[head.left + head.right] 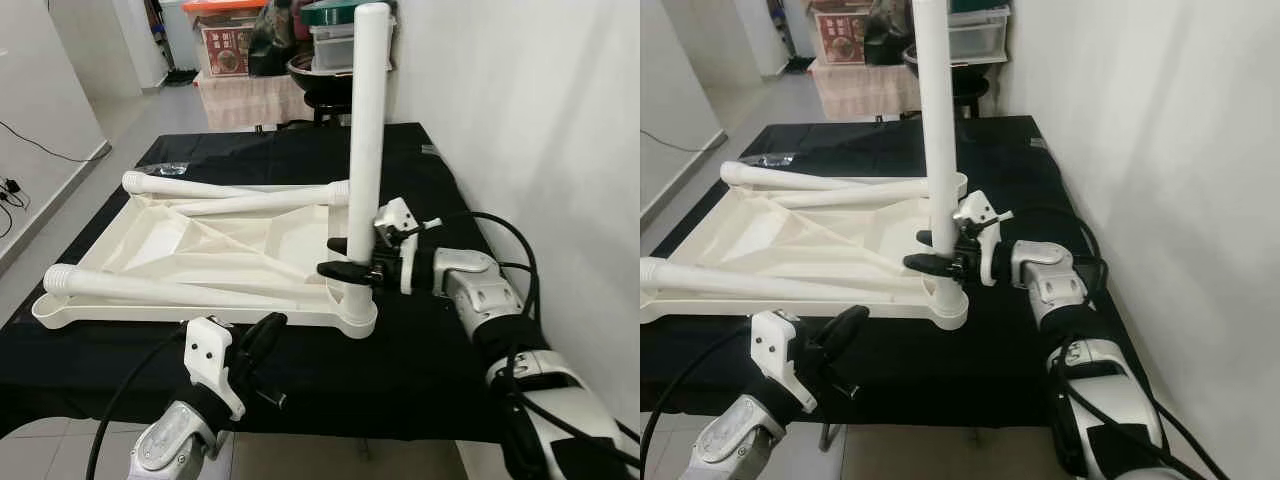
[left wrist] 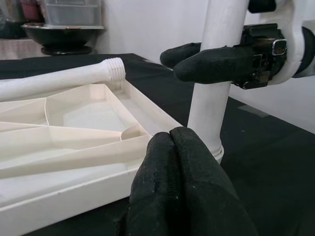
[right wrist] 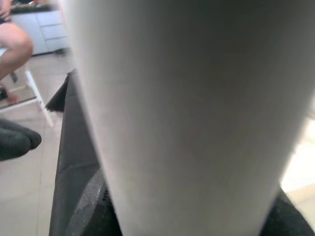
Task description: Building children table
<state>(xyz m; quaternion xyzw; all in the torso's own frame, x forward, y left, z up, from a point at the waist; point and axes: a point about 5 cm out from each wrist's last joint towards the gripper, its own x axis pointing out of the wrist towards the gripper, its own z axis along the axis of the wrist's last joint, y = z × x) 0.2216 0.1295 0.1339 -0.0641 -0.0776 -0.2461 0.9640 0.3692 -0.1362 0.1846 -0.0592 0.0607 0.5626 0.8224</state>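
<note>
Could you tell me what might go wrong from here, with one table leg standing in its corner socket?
The right pincer grips the upright leg low down, so the tall leg could tilt or cross-thread in the tabletop's corner socket. Turning it may also drag the light upside-down tabletop across the black cloth, since the left pincer, shut, isn't holding it. The loose legs lying on it might roll.

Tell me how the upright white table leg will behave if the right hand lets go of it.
The upright leg is tall and slim on a small corner socket of the upside-down tabletop, so it may tip unless fully screwed in. Its smooth round surface looks slippery and would probably roll if it fell. The right hand grips it low, giving little leverage.
</note>
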